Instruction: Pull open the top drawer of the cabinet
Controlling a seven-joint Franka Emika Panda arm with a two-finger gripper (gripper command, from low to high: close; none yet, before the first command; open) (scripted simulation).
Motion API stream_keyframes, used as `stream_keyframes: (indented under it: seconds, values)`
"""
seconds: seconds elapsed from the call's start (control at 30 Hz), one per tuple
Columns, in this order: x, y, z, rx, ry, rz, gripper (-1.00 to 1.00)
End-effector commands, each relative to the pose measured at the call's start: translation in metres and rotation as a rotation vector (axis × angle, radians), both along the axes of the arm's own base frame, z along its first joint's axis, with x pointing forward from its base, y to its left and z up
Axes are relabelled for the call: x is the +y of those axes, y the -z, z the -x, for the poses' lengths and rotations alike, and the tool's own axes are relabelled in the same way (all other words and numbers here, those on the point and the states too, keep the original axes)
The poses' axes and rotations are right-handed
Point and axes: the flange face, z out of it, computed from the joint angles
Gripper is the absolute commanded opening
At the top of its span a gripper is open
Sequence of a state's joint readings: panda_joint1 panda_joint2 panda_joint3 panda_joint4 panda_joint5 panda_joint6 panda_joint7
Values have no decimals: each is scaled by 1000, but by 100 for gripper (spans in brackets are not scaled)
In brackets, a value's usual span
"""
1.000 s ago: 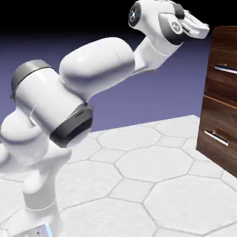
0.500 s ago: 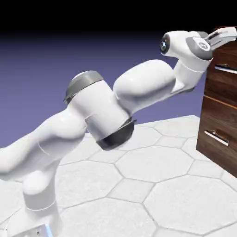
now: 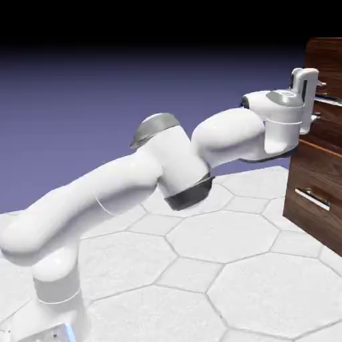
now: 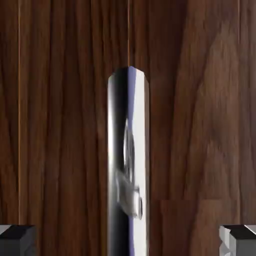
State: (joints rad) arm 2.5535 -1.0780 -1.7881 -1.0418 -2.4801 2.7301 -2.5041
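The cabinet (image 3: pixel 308 224) stands at the right edge of the exterior view, dark brown wood grain. Its top drawer (image 3: pixel 328 63) carries a silver bar handle (image 3: pixel 332 102). My gripper (image 3: pixel 318 100) is right at that handle, the white hand turned on its side against the drawer front. In the hand view the handle (image 4: pixel 128 165) runs up the middle of the picture over the wood of the top drawer (image 4: pixel 200 100). My gripper (image 4: pixel 128 241) is open, its grey fingertips (image 4: pixel 17 239) far apart at the bottom corners, one on each side of the bar.
Below the top drawer sits a second drawer (image 3: pixel 312 167) of the same look with its own silver handle (image 3: pixel 312 197). The white arm (image 3: pixel 167 167) stretches across from the lower left over the hexagon-tiled table (image 3: pixel 220 267).
The arm has stretched out and dropped from above the cabinet's top corner down to the top drawer's handle. The hand has rolled onto its side.
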Motion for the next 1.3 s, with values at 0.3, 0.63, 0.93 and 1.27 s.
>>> stream_keyframes:
  seconds: [0.3, 0.63, 0.93, 1.27]
  values:
    - [-5, 11, -38, 13, 9, 2, 0]
    - [-6, 12, -24, 14, 11, 2, -100]
    - [-6, 13, 14, 16, 11, 2, -100]
    - [-6, 13, 78, 16, 11, 2, -100]
